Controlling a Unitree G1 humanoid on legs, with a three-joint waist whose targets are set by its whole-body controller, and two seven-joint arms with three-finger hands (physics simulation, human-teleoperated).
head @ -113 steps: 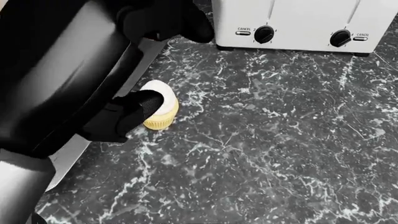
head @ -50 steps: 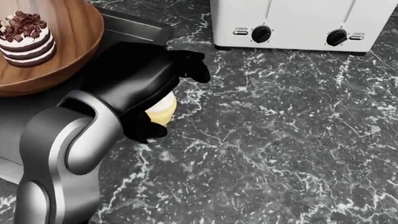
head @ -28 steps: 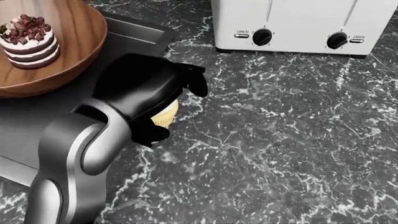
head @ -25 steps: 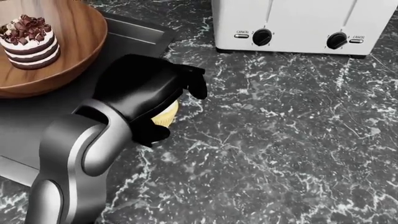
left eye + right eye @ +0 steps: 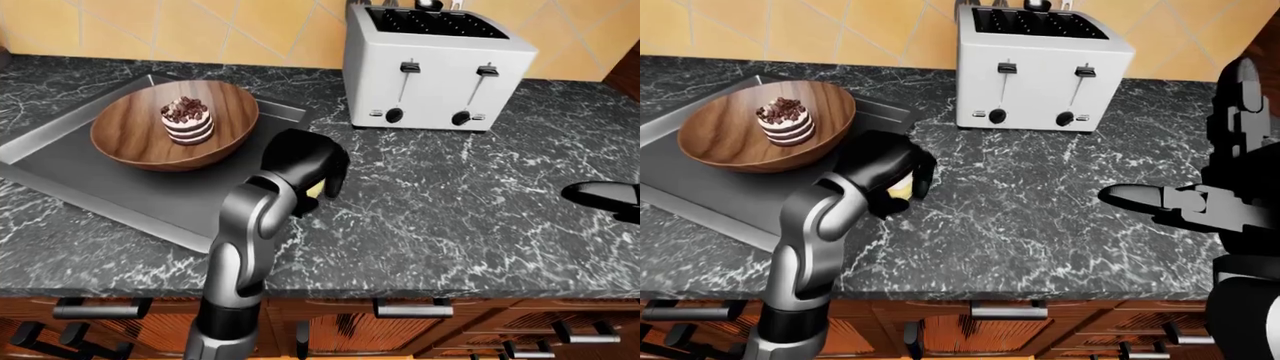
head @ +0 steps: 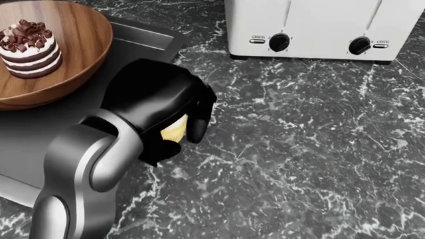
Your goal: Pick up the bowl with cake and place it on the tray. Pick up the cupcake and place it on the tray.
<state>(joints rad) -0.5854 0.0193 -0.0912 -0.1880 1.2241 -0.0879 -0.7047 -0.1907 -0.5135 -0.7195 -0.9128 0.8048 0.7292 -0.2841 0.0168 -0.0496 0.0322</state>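
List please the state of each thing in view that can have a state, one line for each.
Bowl: on the tray, upright, cake inside.
Cake: upright in the bowl.
Tray: flat on the counter.
Cupcake: on the counter beside the tray, mostly hidden.
Left hand: fingers closed round the cupcake.
Right hand: open, holds nothing.
Toaster: both levers up.

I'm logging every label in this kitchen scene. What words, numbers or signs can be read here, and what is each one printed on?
"CANCEL": on the button beside the left dial of the white two-lever toaster.
"CANCEL": on the button beside the toaster's right dial, though smaller and softer.
Small numerals ring both dials; they are too small to read reliably.
No other text shows anywhere.
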